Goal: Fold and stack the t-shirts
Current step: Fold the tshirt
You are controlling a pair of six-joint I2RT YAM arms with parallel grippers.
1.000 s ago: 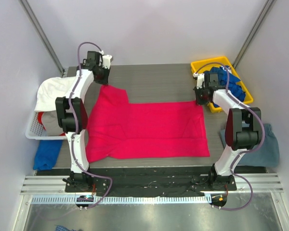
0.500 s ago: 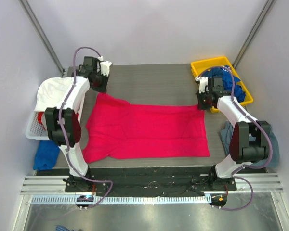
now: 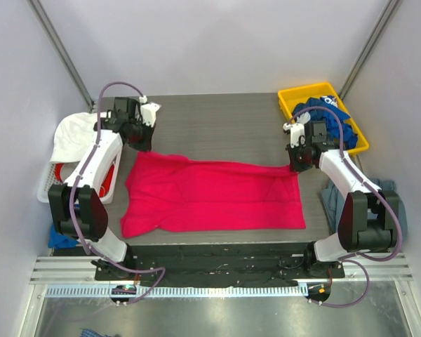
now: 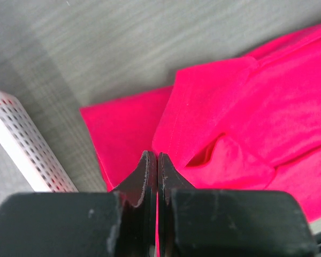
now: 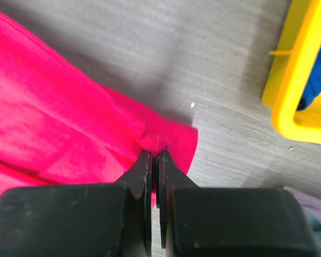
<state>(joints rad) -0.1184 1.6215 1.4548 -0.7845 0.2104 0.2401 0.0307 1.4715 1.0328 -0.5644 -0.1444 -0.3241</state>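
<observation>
A bright pink-red t-shirt (image 3: pixel 210 196) lies spread across the dark table. My left gripper (image 3: pixel 139 144) is shut on the shirt's far left corner; in the left wrist view its gripper (image 4: pixel 152 155) shows a thin strip of red cloth (image 4: pixel 246 107) between the closed fingers. My right gripper (image 3: pixel 297 167) is shut on the far right corner, and in the right wrist view the gripper (image 5: pixel 155 152) pinches a small fold of the stitched hem (image 5: pixel 53 118). Royal blue t-shirts (image 3: pixel 333 119) fill a yellow bin. A slate grey-blue t-shirt (image 3: pixel 389 203) hangs off the table's right edge.
The yellow bin (image 3: pixel 289 105) stands at the far right corner, close to my right gripper, with the bin's wall (image 5: pixel 294 80) in the right wrist view. A white perforated basket (image 3: pixel 49 189) under a white cloth (image 3: pixel 74 133) sits at the left edge. A blue cloth (image 3: pixel 56 235) lies below it.
Both grippers have come toward the front with the shirt's far edge. The left one has also shifted very slightly left. The raised left sleeve has come down and the shirt looks shallower.
</observation>
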